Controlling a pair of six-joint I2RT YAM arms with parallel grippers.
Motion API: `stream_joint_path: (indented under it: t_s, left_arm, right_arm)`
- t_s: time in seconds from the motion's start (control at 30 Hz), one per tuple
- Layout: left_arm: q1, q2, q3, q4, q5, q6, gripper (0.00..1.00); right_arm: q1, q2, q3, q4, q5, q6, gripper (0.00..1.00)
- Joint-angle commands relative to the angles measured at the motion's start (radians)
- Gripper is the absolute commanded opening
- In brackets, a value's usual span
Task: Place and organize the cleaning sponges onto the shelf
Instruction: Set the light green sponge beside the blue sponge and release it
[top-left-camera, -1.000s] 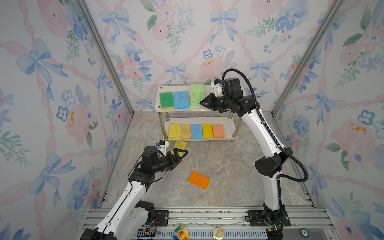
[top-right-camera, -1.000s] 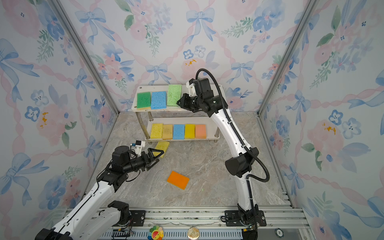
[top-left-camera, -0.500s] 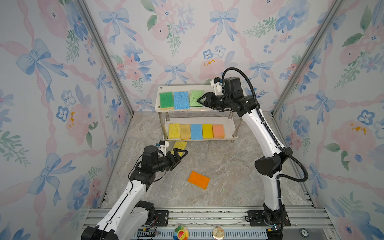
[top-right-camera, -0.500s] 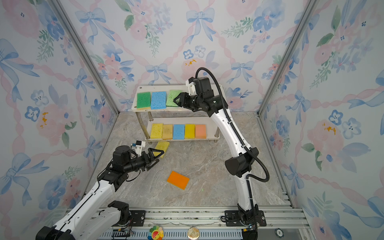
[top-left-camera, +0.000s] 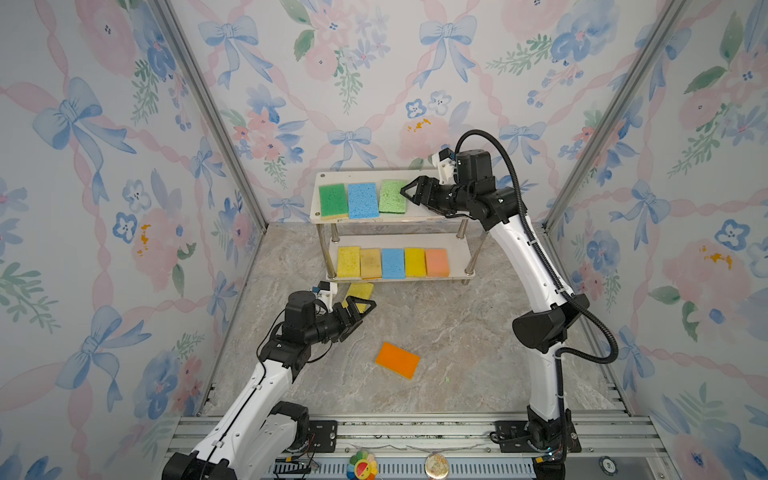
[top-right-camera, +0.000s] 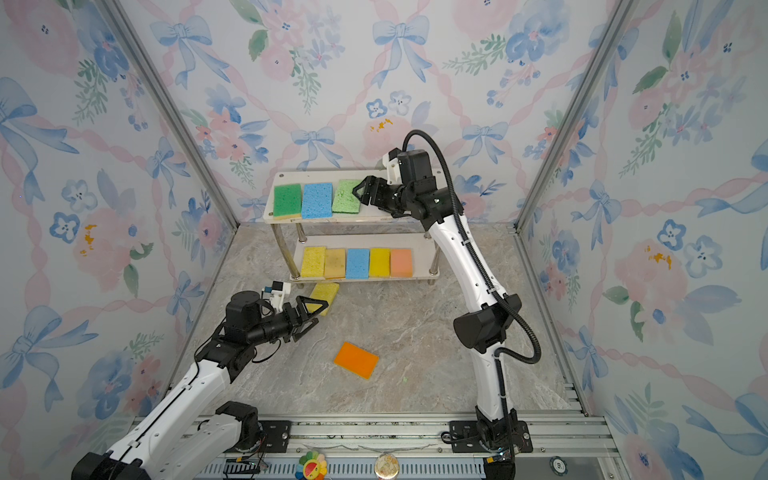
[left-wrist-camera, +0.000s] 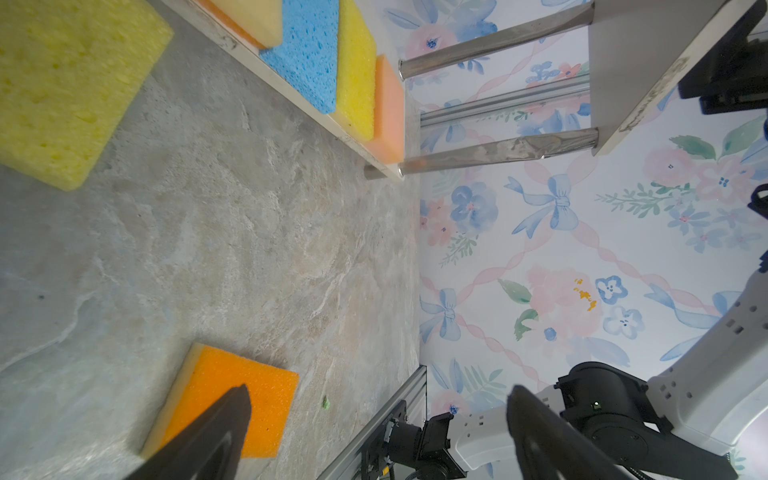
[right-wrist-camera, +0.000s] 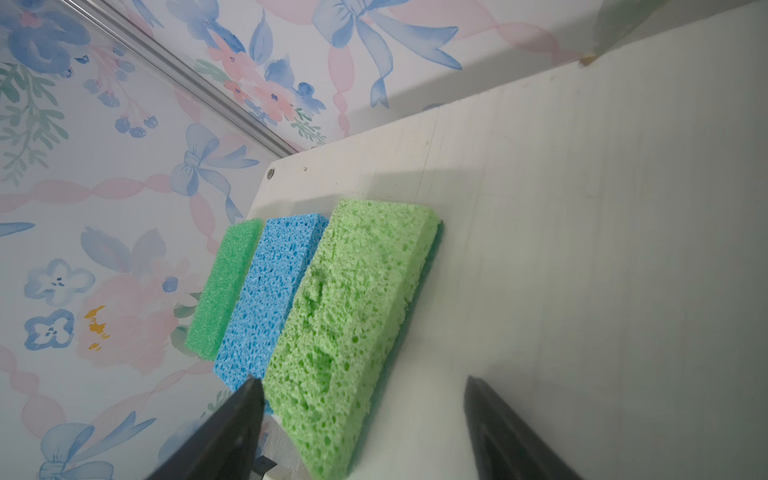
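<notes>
Light-green sponge (right-wrist-camera: 353, 311) | flat on shelf (right-wrist-camera: 540, 249) | near end within spread right hand (right-wrist-camera: 361, 380)

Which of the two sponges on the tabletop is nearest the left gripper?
The yellow sponge, beside the shelf's lower board, close by the left gripper; the orange sponge lies apart, toward the front.

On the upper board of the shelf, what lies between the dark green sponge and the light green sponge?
A blue sponge lies there; both top views show it.
</notes>
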Motion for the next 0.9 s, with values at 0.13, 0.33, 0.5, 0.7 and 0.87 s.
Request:
stream_joint_path:
  t_s: [0.13,0.33,0.5,0.7,0.87]
  left_arm:
    - [0.002,-0.008,-0.008,-0.028,0.019,0.020,0.98]
    - [0.003,-0.020,-0.015,-0.039,0.021,0.024,0.98]
    - [0.004,-0.035,-0.027,-0.047,0.023,0.024,0.98]
    - [0.006,-0.055,-0.043,-0.060,0.024,0.031,0.98]
    - [0.006,-0.062,-0.048,-0.065,0.025,0.032,0.98]
  right_arm:
    - [-0.005,0.077,0.021,0.066,-0.045,0.073,0.92]
    - [0.006,0.107,0.022,0.122,-0.073,0.111,1.00]
    - [0.013,0.124,0.022,0.154,-0.082,0.140,0.97]
    - [0.023,0.137,0.024,0.180,-0.084,0.161,0.97]
    - [0.028,0.144,0.026,0.196,-0.086,0.179,0.97]
